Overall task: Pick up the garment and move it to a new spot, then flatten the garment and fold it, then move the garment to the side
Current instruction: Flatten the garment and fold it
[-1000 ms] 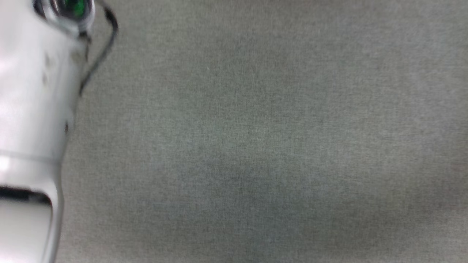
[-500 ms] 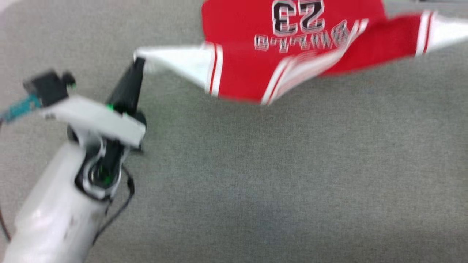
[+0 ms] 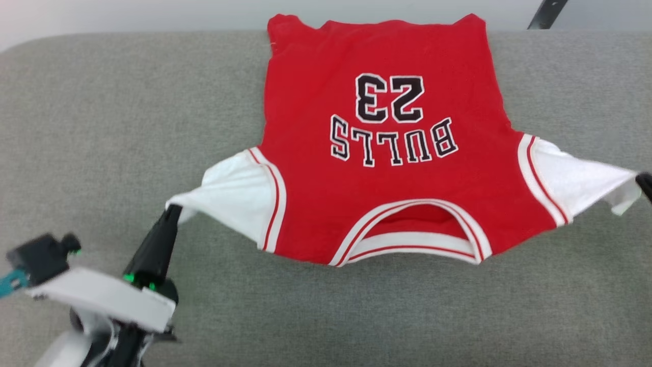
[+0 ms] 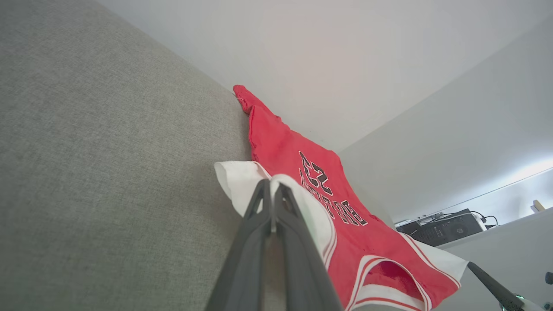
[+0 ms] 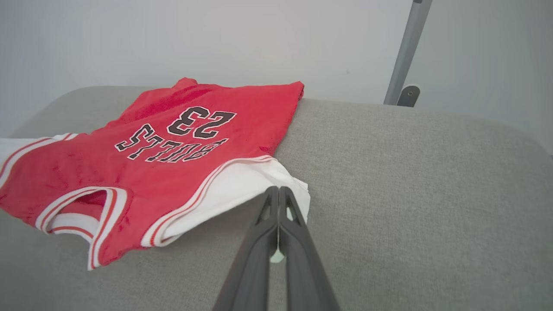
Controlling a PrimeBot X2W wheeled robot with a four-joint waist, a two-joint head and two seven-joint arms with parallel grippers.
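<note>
Gripping the garment (image 3: pixel 377 153) by its white sleeves, left hand (image 4: pixel 271 183) pinched tight on one, right hand (image 5: pixel 277 190) on the other. Spread out on the grey tabletop (image 3: pixel 102 112), neck hole nearest.

Red garment (image 3: pixel 305 204) on a mottled grey fabric surface (image 3: pixel 102 127).
Sleeves (image 3: pixel 234 193) white; red-and-white stripe bands edge the armholes and collar; the "23" and "BULLS" lettering (image 3: pixel 392 145) is black, outlined in white.
</note>
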